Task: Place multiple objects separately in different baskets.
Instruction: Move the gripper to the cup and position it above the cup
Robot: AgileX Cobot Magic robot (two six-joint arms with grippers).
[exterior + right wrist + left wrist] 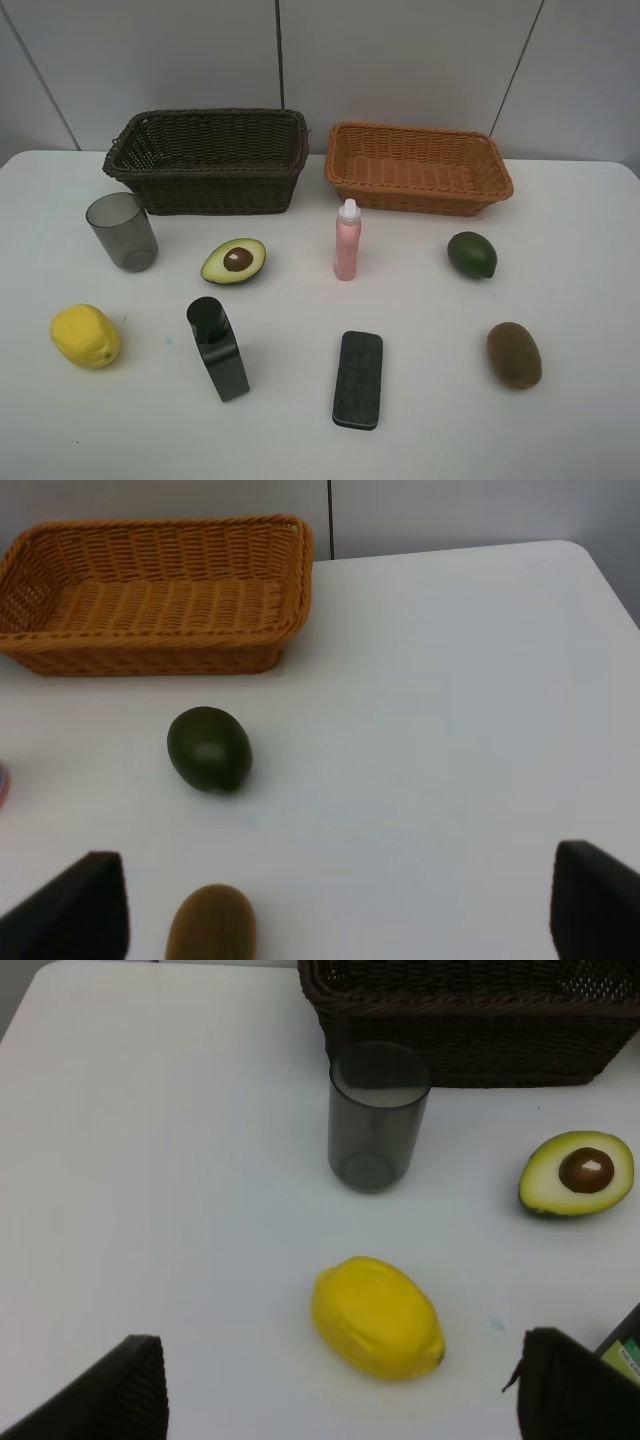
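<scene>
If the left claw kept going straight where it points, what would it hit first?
Probably the yellow lemon: it lies just ahead of the open left gripper, centred between its fingers. The grey cup stands beyond it. Depth is unclear.

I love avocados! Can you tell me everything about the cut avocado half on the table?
The halved avocado lies cut face up on the white table: dark green skin, pale yellow-green flesh, a shiny brown pit. It sits in front of the dark brown wicker basket, between the grey cup and the pink bottle, touching only the table.
</scene>
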